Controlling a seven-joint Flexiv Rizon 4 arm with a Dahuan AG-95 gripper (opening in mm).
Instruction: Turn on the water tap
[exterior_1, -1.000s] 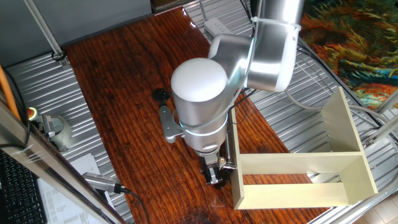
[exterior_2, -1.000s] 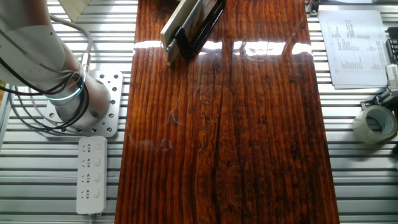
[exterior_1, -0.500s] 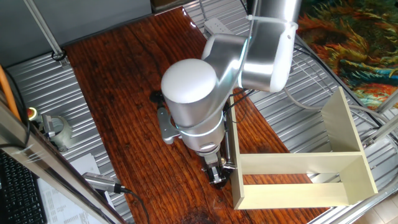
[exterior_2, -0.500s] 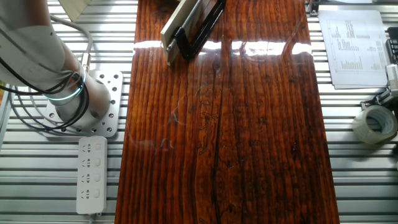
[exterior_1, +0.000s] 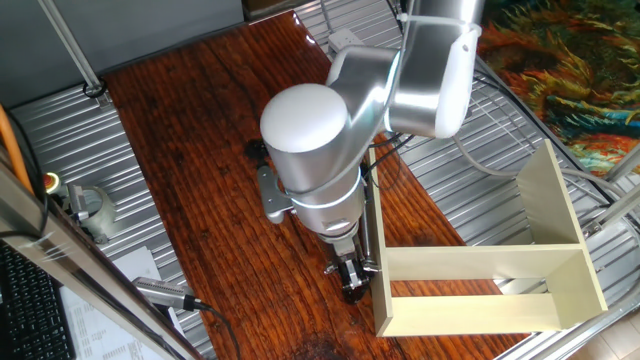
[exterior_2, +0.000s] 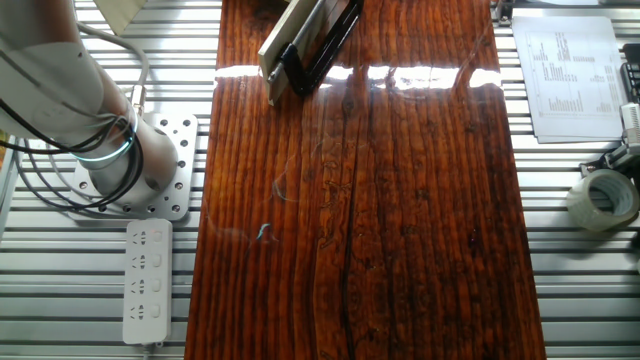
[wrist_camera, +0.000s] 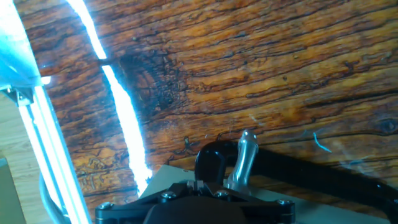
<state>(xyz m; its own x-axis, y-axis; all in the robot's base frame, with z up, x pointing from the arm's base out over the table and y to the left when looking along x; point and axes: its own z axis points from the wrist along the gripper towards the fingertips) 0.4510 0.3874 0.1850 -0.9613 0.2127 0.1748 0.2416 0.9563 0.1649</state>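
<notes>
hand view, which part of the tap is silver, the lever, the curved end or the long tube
The lever: a small silver piece standing up at one end. The rest of the tap, its curved end and the long tube running off right, is black.

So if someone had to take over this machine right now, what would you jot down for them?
Gripper: low over the table, right beside the cream box; it is shut.
Water tap: is fixed to the side of the cream box, by the hand, with its silver lever sticking up close to the hand camera.
Done: the hand is at the lever end of the tap.
Left: get hold of the lever and turn it. Whether the fingers touch it yet does not show.
</notes>
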